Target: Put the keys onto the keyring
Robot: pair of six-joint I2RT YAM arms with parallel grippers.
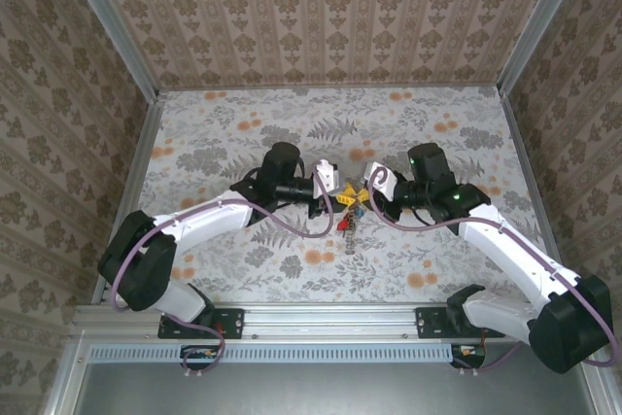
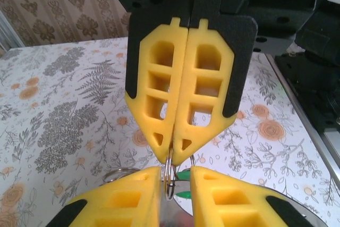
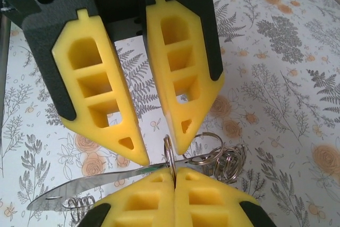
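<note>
Both grippers meet tip to tip above the middle of the table. My right gripper point(image 3: 174, 169) is shut on the keyring point(image 3: 169, 150), a thin metal ring standing on edge between its pads. My left gripper point(image 2: 175, 171) stands open with a narrow gap, and the keyring point(image 2: 170, 176) sits in that gap with neither pad pressing on it. A silver key blade point(image 3: 95, 182) reaches the ring from the side. A green key head point(image 2: 186, 175) shows behind the ring. From above, the keys point(image 1: 348, 197) show as blue and red heads bunched between the left gripper point(image 1: 332, 193) and right gripper point(image 1: 363, 193).
More small metal rings point(image 3: 220, 158) hang bunched beside the held ring. A dark strand point(image 1: 347, 232) dangles from the bunch toward the floral table point(image 1: 243, 133). Patterned walls close in the table on three sides, and a metal rail point(image 1: 321, 320) runs along the near edge.
</note>
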